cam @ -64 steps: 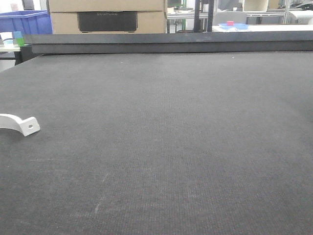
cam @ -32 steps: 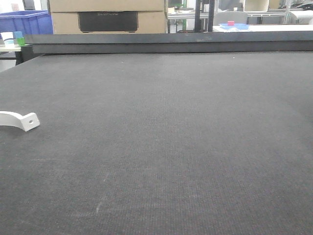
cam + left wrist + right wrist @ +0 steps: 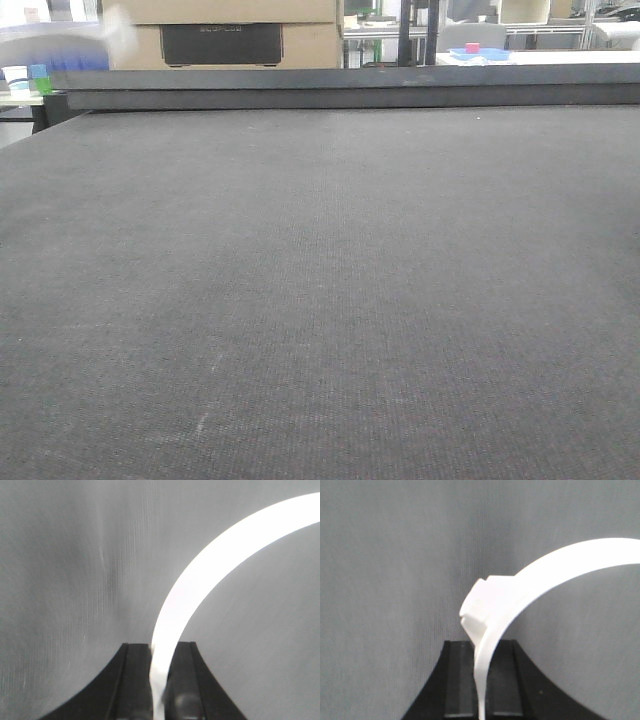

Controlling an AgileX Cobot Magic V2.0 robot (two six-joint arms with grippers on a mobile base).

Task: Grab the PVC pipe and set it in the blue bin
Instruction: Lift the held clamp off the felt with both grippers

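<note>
Dark gray cloth covers the wide counter (image 3: 320,300) that fills the front view. Behind its far edge, at the far left, sits the blue bin (image 3: 55,50), partly hidden by a blurred white object. Next to it is a brown cardboard box (image 3: 225,35) with a dark panel. Far to the right, on a white table, lies a blue tray (image 3: 485,53) with a small pink block (image 3: 471,47) on it.

The left wrist view shows the left tool (image 3: 161,652). Its two black fingers (image 3: 132,680) are pressed onto the PVC pipe (image 3: 210,570), one on each side. The pipe is white and bright. It bends up and off to the right over the gray counter. I cannot tell if it touches the counter.

The right wrist view shows the right tool (image 3: 482,650). Its black fingers (image 3: 457,680) pinch a second PVC pipe (image 3: 570,565). This one also bends up and to the right. A blocky white tab (image 3: 480,607) sticks out just above the fingers.
</note>
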